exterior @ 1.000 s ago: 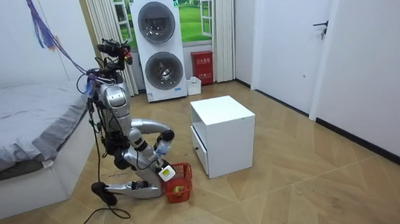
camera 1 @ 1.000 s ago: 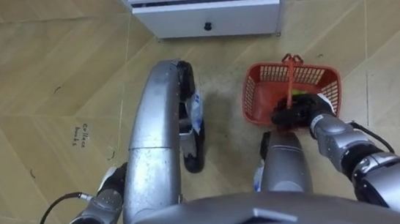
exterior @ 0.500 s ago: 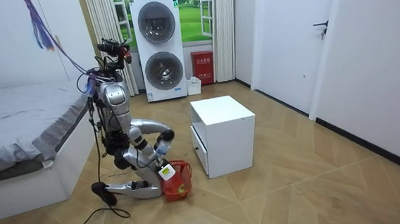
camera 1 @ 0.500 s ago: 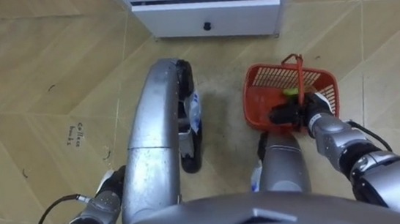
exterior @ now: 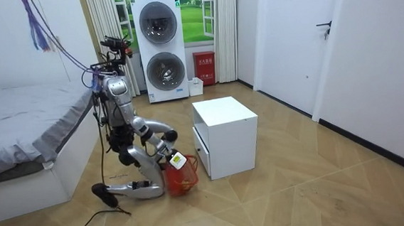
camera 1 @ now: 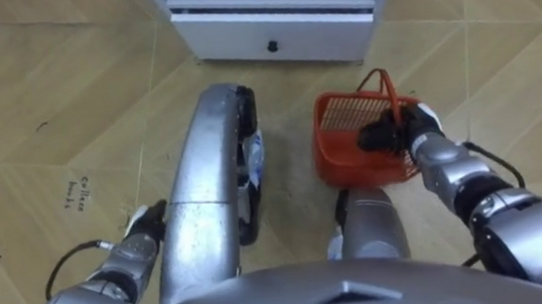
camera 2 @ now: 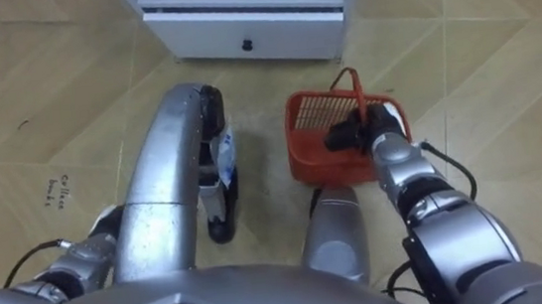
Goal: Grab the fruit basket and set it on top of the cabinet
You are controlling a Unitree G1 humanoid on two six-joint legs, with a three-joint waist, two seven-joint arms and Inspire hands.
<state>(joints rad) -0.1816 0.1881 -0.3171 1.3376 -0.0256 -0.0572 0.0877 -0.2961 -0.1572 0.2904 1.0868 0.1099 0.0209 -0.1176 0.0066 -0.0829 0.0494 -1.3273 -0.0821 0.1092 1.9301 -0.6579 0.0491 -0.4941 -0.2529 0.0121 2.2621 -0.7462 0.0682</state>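
A red plastic fruit basket (camera 1: 343,153) sits beside my right knee, just in front of the white cabinet. My right hand (camera 1: 390,133) is shut on its thin upright handle (camera 1: 381,83) above the far rim. In the room view the basket (exterior: 182,178) sits tilted on the floor under that hand (exterior: 173,158). What lies inside the basket is hidden. My left hand (camera 1: 144,224) hangs low by my left thigh. I kneel on one knee facing the cabinet.
A white cabinet (camera 1: 269,24) with a drawer and a dark knob (camera 1: 272,45) stands right ahead, also seen as the cabinet (exterior: 225,136) in the room. A bed (exterior: 26,150) lies on the room view's left. Stacked washers (exterior: 163,51) stand at the back wall. Wooden floor lies around.
My right hand has closed on the handle, and the basket tipped on the floor. My torso has straightened, so the eye views shifted.
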